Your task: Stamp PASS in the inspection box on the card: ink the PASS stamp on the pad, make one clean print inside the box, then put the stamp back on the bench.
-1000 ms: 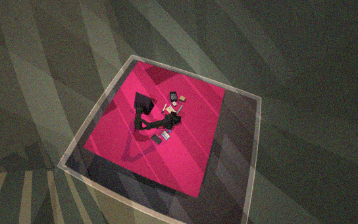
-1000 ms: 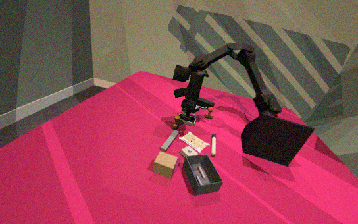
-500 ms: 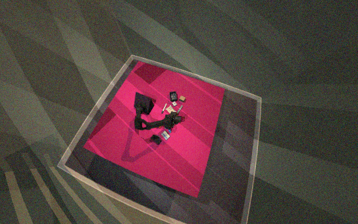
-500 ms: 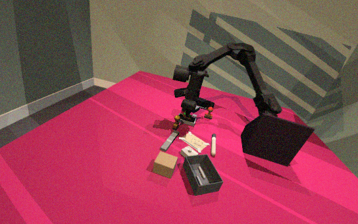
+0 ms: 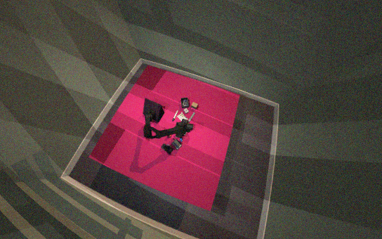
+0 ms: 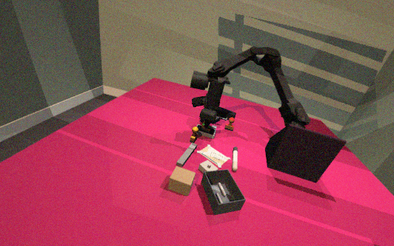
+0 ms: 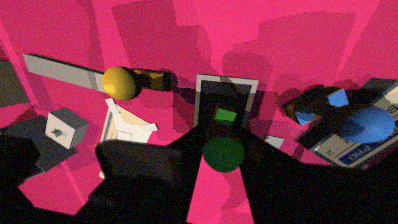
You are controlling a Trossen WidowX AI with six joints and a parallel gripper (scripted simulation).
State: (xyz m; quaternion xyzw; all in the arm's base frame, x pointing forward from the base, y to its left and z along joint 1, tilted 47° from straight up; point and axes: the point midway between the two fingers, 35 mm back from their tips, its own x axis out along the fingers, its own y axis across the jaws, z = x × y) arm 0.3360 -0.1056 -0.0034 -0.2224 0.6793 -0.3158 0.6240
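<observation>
My gripper is shut on the green-knobbed stamp, and points down at the ink pad. The stamp's word cannot be read. The open ink pad has a grey rim and a dark inside. The stamp's body shows over the pad's near part; whether it touches the pad is hidden. The cream card lies beside the pad with pale pieces at its corners. Its print area is too small and partly covered to read.
A yellow-knobbed stamp, a red-knobbed stamp and a blue-knobbed stamp stand around the pad. A grey bar, a white marker, a pale block, a tan block and a dark bin surround the card.
</observation>
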